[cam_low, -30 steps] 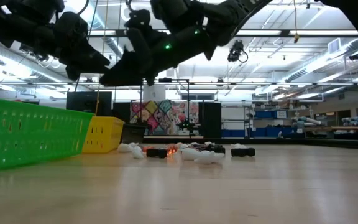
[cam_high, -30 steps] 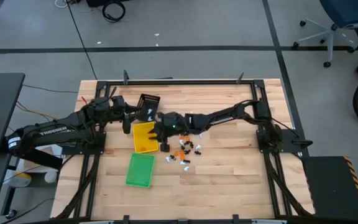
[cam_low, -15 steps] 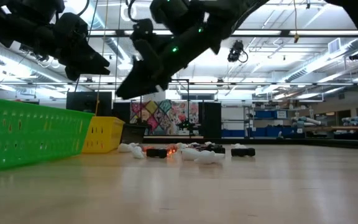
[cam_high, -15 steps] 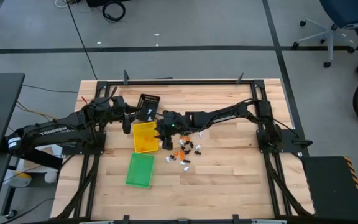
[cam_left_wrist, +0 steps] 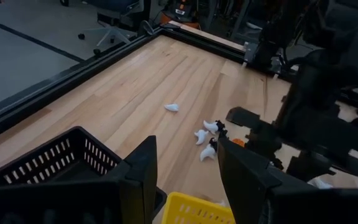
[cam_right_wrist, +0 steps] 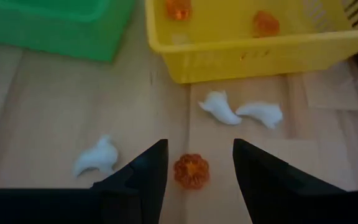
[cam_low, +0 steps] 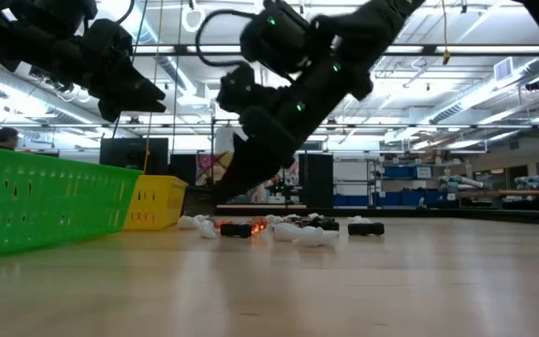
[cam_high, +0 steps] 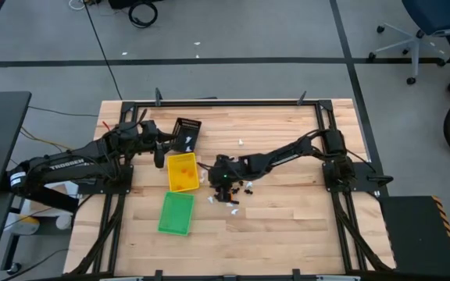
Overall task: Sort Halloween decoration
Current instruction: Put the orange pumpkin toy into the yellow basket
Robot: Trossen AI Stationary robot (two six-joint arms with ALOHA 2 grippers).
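Right claw (cam_right_wrist: 194,163) low over the tabletop (cam_high: 287,218), fingers (cam_right_wrist: 135,177) part open with nothing held, an orange trinket (cam_right_wrist: 191,171) on the wood directly between the tips. Two white trinkets (cam_right_wrist: 239,111) lying side by side just beyond it, close to the near wall of the yellow tray (cam_right_wrist: 253,53); one more white piece (cam_right_wrist: 97,157) off to the side, nearer the green tray (cam_right_wrist: 55,28). Two orange trinkets (cam_right_wrist: 266,23) already inside the yellow tray.

From above, right claw (cam_high: 223,176) just right of the yellow tray (cam_high: 181,172), at the left edge of the scattered pile of decorations (cam_high: 237,189), which sits mid-tabletop. A lone white piece (cam_high: 241,142) farther back, well apart from the pile. Green tray (cam_high: 176,213) nearer than the yellow one, black tray (cam_high: 186,133) at the far side of it.

Left claw (cam_high: 159,152) hovering between the black tray and the yellow tray, fingers (cam_left_wrist: 143,171) parted and apparently empty, though hard to be sure from the wrist view. Black tray (cam_left_wrist: 48,165) close beside those fingers, corner of the yellow tray (cam_left_wrist: 194,208) beside them too.

Level across the wood: pile of small white, black and orange pieces (cam_low: 284,227) in a low row, right arm's claw (cam_low: 241,183) angled down just above its left end.
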